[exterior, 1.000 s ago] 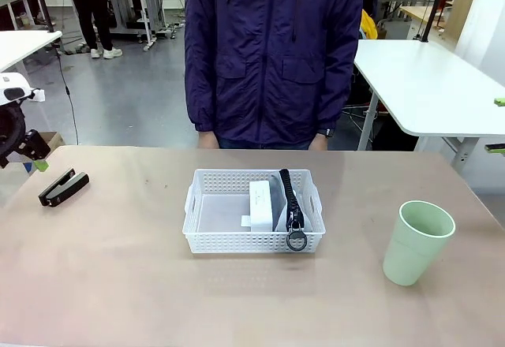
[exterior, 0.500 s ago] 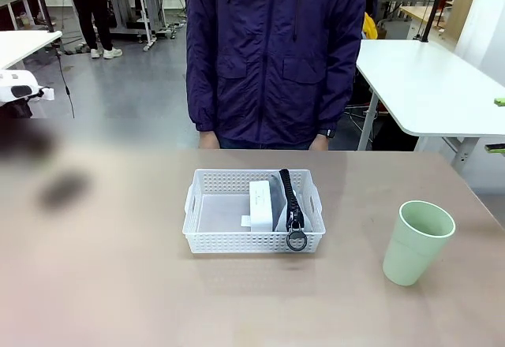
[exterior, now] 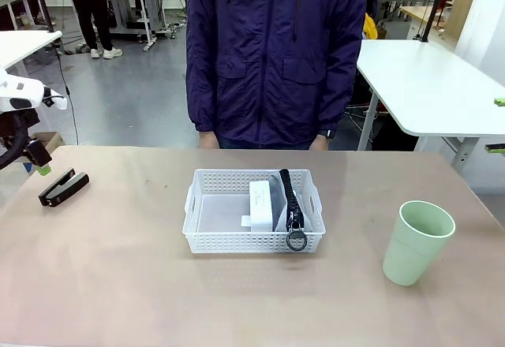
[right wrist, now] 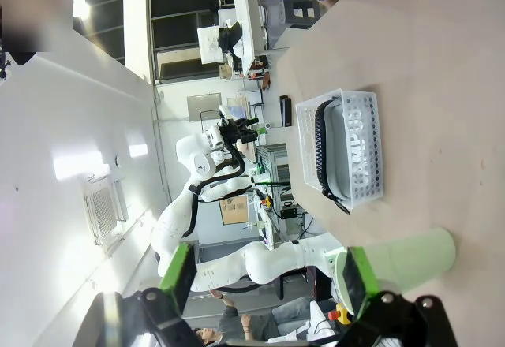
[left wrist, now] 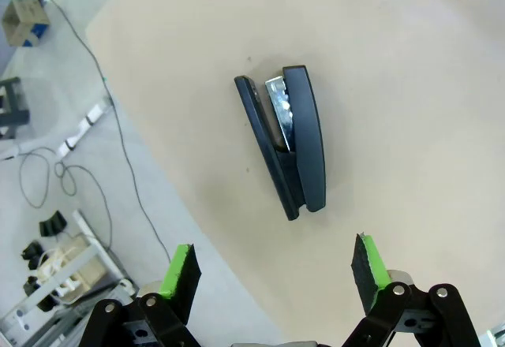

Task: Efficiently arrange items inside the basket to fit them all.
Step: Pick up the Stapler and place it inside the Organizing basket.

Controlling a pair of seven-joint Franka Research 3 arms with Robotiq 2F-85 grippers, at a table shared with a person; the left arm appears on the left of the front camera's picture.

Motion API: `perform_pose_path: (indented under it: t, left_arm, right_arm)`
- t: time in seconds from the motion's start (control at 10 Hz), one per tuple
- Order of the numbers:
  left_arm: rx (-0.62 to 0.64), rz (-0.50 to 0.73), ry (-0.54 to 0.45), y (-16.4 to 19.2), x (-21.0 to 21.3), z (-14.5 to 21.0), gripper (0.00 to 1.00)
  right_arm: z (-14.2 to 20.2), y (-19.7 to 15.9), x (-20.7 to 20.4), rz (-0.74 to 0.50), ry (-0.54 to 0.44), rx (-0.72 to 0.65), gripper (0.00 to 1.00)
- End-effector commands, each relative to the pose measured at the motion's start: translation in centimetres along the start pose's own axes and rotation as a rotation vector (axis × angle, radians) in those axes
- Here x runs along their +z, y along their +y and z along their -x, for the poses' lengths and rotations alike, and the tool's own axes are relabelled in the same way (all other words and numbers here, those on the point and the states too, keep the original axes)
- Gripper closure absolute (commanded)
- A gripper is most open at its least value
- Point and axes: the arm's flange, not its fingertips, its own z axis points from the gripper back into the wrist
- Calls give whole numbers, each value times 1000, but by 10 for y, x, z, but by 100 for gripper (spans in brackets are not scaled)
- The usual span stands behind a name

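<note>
Slightly shifted from a second ago, left end effector (left wrist: 274, 256) hangs released above the black stapler (left wrist: 293, 146), right end effector (right wrist: 264, 272) released too; print on the small white box (exterior: 260, 201) is unreadably small.

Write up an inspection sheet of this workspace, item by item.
Surface: tan table, a few small dark specks.
Job's things: white basket holds the small white box and grey pouch; black stapler lies at the table's left, pale green cup stands upright at right, both outside the basket.
Clutter: nothing seen.
Hands: left hand open above the stapler; right hand open, empty.
Cables: cable on the floor past the table edge.
Surroundings: person in a dark jacket at the far side; white side table behind.
</note>
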Motion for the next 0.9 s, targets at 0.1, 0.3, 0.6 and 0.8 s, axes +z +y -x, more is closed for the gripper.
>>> perform_pose_path:
  t: [0.1,0.3,0.6,0.8]
  left_arm:
    - [-6,15,-8,0,-4,3,0]
    - [-16,74,-26,0,-17,-5,0]
    - [-10,129,23,5,-51,-19,0]
    - [4,146,49,9,-71,-24,0]
  right_arm:
    - [1,3,0,21,-2,-13,0]
    - [1,3,0,21,-2,-13,0]
    - [1,3,0,21,-2,-13,0]
    - [1,3,0,21,-2,-13,0]
